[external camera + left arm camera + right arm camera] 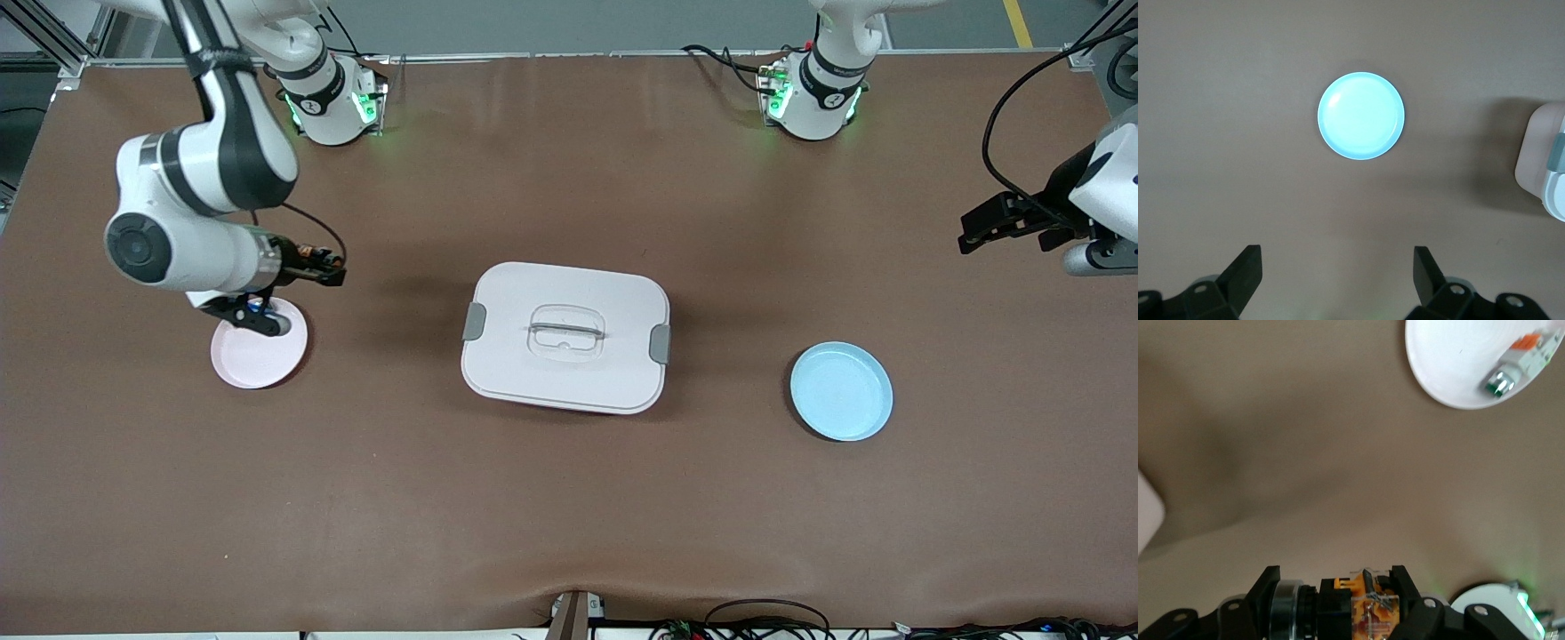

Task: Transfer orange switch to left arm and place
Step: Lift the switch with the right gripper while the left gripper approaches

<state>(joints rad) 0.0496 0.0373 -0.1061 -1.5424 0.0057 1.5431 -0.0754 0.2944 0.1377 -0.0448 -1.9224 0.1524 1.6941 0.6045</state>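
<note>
- The right gripper (327,267) was up in the air just beside the pink plate (253,360), at the right arm's end of the table.
- Its 2 fingers were closed on the orange switch (1368,613), which sat crosswise between them, black body and orange section both showing in the right wrist view.
- On the pink plate lay 1 other part, a small clear piece with an orange end and a green tip (1515,363).
- The left gripper (1000,227) hung over bare table at the left arm's end, its fingers (1248,270) spread wide with nothing between them; that arm appeared to be waiting.
- The white latched box (565,336) sat at the table's middle, between the 2 plates, with the light-blue plate (841,391) toward the left arm's end.
- Judged from this, the pick was done and the carry toward a handover was in hand.
- The next move likely called for the right arm to bring the switch around or over the box without touching it, to where the left gripper could close on a free part of it.
</note>
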